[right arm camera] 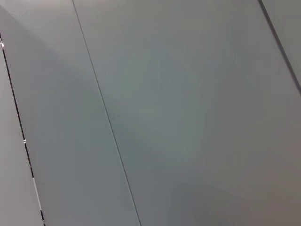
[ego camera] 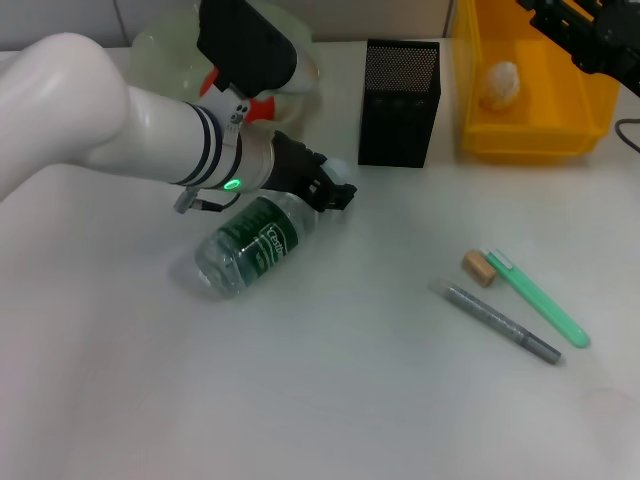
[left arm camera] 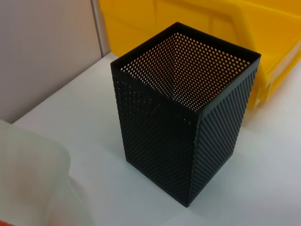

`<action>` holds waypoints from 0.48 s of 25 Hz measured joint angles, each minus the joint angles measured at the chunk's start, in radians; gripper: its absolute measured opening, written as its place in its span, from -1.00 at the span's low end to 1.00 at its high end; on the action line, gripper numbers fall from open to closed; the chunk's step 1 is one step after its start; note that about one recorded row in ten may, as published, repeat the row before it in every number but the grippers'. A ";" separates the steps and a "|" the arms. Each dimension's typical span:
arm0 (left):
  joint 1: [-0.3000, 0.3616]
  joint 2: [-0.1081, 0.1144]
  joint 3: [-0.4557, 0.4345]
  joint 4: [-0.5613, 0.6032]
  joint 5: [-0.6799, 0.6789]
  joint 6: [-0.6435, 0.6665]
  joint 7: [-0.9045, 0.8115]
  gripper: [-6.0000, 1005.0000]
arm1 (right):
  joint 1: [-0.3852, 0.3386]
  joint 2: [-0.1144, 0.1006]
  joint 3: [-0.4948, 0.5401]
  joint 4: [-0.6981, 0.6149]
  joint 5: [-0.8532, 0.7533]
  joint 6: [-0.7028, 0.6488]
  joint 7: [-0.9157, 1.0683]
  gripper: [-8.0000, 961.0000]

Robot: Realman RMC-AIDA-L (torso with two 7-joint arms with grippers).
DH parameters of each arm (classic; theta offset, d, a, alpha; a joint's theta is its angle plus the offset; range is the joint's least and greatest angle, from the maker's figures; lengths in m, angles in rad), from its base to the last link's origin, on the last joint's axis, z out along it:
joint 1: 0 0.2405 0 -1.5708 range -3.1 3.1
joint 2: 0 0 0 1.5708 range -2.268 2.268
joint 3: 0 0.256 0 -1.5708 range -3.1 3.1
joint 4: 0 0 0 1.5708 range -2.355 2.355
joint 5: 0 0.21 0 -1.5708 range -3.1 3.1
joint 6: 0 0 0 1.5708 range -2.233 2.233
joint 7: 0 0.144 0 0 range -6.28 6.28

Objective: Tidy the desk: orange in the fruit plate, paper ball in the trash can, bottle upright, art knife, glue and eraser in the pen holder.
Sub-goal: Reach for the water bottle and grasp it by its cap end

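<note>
White desk: orange (ego camera: 262,106) in fruit plate (ego camera: 165,50), paper ball (ego camera: 499,83) in trash can (ego camera: 580,110). Left gripper (ego camera: 335,190), closure indiscernible, at the bottle (ego camera: 250,245), still lying flat; eraser (ego camera: 478,268) remains out.

Worktop only half tidied, I see.
Bottle (ego camera: 248,246) lies on its side; orange (ego camera: 255,105) sits in the fruit plate (ego camera: 165,50), paper ball (ego camera: 499,84) in the trash can (ego camera: 535,135); eraser (ego camera: 479,268) lies well apart from the upright pen holder (ego camera: 399,103).
</note>
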 joint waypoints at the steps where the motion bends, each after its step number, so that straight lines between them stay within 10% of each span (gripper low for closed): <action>1: -0.002 0.000 0.000 -0.001 0.000 0.000 0.000 0.14 | -0.001 0.000 0.001 0.002 0.001 -0.001 -0.001 0.48; 12: -0.009 0.000 0.017 -0.005 0.009 -0.002 0.008 -0.12 | -0.002 0.001 0.007 0.012 0.004 -0.002 -0.013 0.48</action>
